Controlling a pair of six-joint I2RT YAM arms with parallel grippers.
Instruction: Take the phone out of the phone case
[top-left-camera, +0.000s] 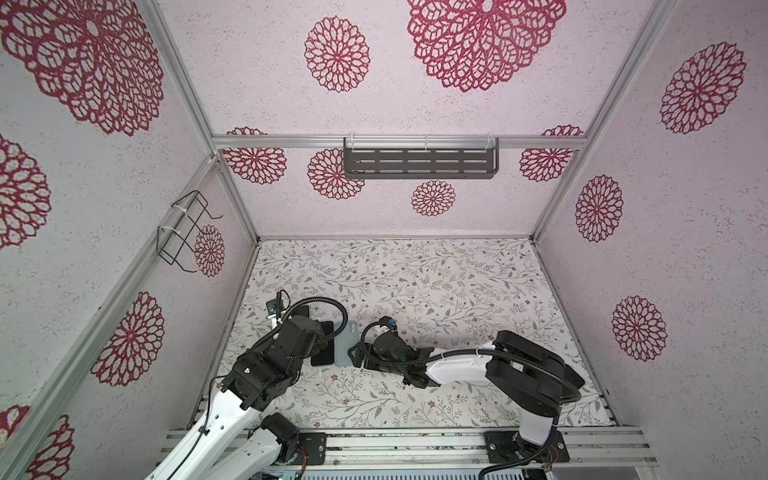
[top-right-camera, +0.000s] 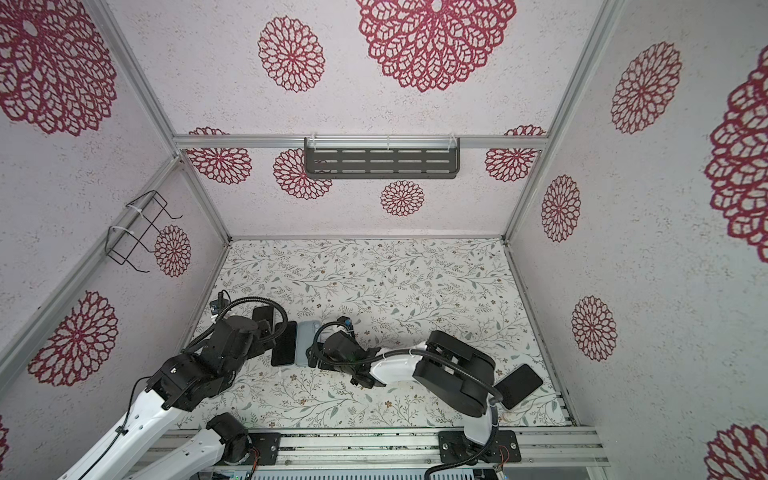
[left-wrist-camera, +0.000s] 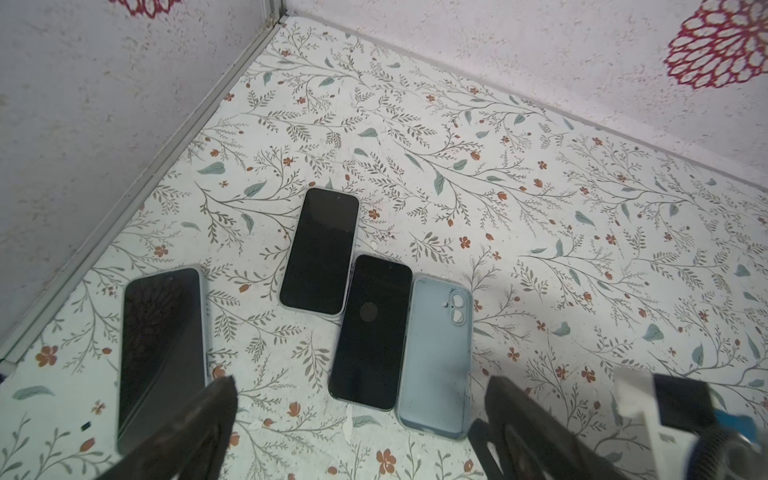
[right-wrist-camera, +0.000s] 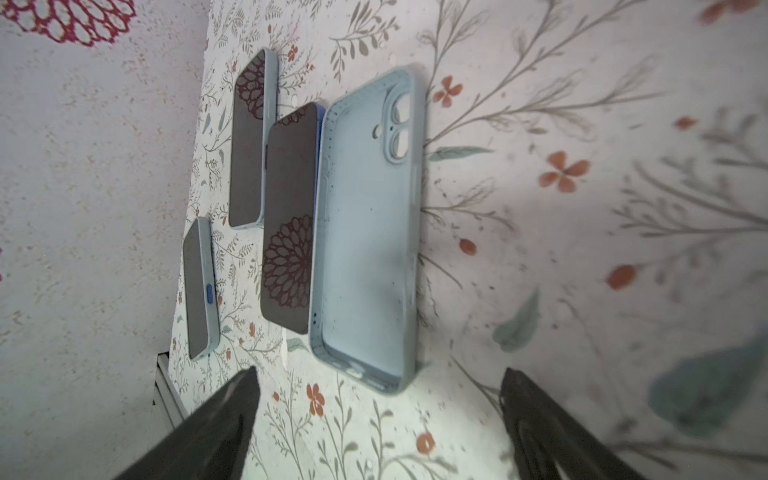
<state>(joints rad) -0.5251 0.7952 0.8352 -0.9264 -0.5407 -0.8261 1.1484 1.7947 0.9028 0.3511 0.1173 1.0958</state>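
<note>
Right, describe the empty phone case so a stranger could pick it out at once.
On the left side of the floral-patterned tabletop lie four flat rectangles. The pale blue matte phone case is the one nearest the table's middle, alongside a bare black-screened phone. Alone among them it shows no dark screen: just a hollow blue tray with camera cut-outs.

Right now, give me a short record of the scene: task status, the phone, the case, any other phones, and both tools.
task status: phone already out of its case
empty case: light blue, lying flat, open side up
phone: bare, dark screen up, right beside the empty case
cased phones: two, screens up, each in a light blue case
left tool: open, holding nothing
right tool: open, holding nothing, close to the empty case
</note>
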